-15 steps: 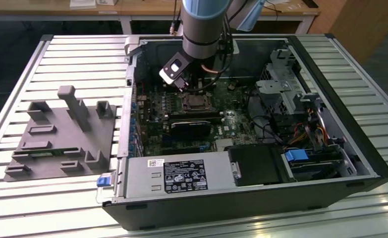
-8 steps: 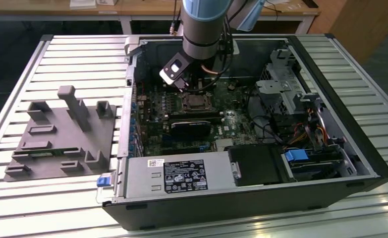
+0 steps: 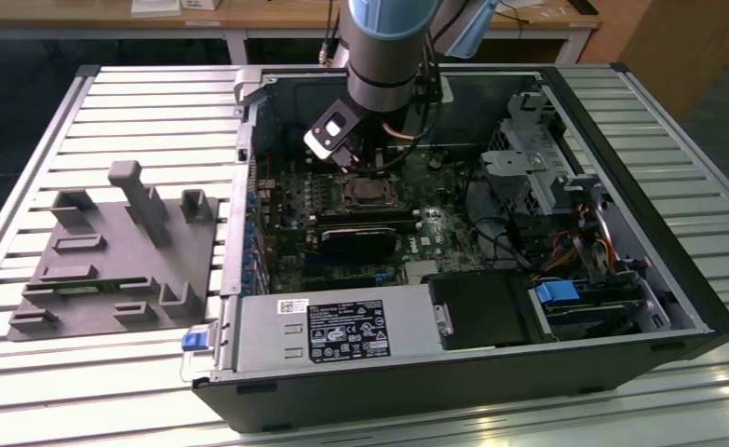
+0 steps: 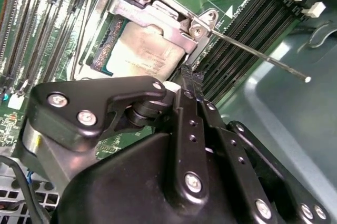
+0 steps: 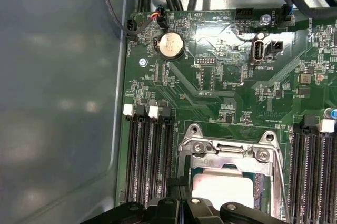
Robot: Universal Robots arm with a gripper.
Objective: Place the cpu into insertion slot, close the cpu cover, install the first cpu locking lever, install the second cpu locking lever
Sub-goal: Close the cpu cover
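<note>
The cpu [image 4: 139,55] lies flat in the insertion slot [image 4: 101,58] on the green motherboard, its dull silver top showing. The cpu cover [image 4: 174,29] is down over it, and its silvery frame runs round the chip's edges. One thin locking lever [image 4: 263,55] sticks out from the cover's corner, raised off the board. My gripper [image 4: 181,76] is shut with nothing in it, its black tips at the socket's edge beside the cover. In the first wrist view the cpu [image 5: 221,192] and cover [image 5: 231,153] sit just past the gripper [image 5: 179,184]. In the exterior view the gripper [image 3: 354,168] hangs over the slot [image 3: 367,191].
Long black memory slots [image 5: 150,155] flank the socket. A black card [image 3: 364,237], the power supply [image 3: 327,331] and a drive cage [image 3: 545,158] crowd the open case. A grey fixture [image 3: 115,251] lies on the slatted table at the exterior view's left.
</note>
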